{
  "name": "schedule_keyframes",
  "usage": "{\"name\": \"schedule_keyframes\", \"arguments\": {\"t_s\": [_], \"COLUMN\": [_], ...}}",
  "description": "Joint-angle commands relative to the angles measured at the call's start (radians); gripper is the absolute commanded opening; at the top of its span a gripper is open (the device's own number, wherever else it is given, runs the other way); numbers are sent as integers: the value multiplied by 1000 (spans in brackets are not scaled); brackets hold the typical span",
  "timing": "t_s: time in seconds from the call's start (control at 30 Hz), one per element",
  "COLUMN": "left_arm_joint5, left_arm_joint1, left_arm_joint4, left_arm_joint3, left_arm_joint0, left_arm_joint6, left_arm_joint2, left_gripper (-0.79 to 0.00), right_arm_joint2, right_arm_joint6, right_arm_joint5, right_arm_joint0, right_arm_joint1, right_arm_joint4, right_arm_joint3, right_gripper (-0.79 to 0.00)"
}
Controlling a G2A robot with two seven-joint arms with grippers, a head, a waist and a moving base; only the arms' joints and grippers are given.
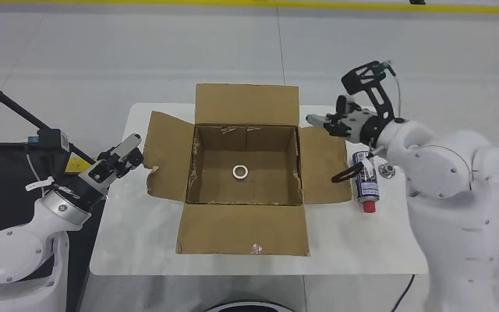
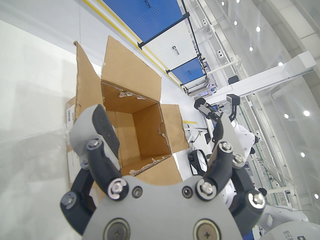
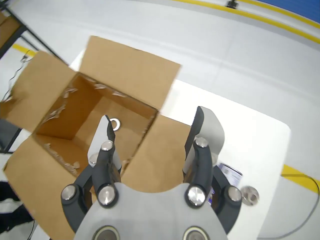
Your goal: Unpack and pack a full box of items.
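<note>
Left claw (image 1: 136,151), seen from the top view, hangs spread open with nothing in it. It is just beside the torn outer edge of the box's left flap, and I cannot tell whether it touches the cardboard. The box (image 1: 245,195) stands in the middle of the white worktop (image 1: 140,249) with all four flaps opened outward. A small pale ring (image 1: 240,171) lies flat on its floor, near the centre. The right claw (image 1: 318,122) is by the box's far right corner, above the right flap, and it too carries nothing. Beyond that flap a can (image 1: 364,181) lies on its side on the worktop, its red cap toward the robot. A small metal disc (image 1: 385,170) rests just beside the can.

From the left wrist view, the left claw (image 2: 162,131) has its two fingers (image 2: 105,126) set wide apart, with no object between the dark pads. The open box (image 2: 140,116) stands beyond them, its brown inner walls and ragged torn edges in sight.

From the right wrist view, the right claw (image 3: 155,126) is also wide open and empty, its fingers (image 3: 200,123) well apart over the right flap of the box (image 3: 62,81). The ring (image 3: 115,123) lies on the box floor below, showing close by the tip of one finger. The can (image 3: 231,172) and the metal disc (image 3: 250,196) lie on the worktop (image 3: 250,131), the can partly hidden behind the claw's linkage.
</note>
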Motion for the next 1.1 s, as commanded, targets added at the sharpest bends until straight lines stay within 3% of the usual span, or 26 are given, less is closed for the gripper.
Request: {"name": "schedule_keyframes", "arguments": {"t_s": [0.0, 0.3, 0.6, 1.07], "left_arm_joint5": [0, 0, 0, 0], "left_arm_joint1": [0, 0, 0, 0], "left_arm_joint4": [0, 0, 0, 0], "left_arm_joint3": [0, 0, 0, 0], "left_arm_joint0": [0, 0, 0, 0], "left_arm_joint6": [0, 0, 0, 0], "left_arm_joint2": [0, 0, 0, 0], "left_gripper": [0, 0, 0, 0], "right_arm_joint2": [-83, -382, -631, -813], "right_arm_joint6": [7, -15, -50, -226], "right_arm_joint5": [-25, -37, 27, 98], "right_arm_joint0": [47, 187, 275, 345], "right_arm_joint1": [-11, -69, -142, -275], "right_arm_joint4": [72, 185, 100, 41], "right_arm_joint3": [29, 209, 453, 828], "right_gripper": [-228, -225, -215, -342]}}
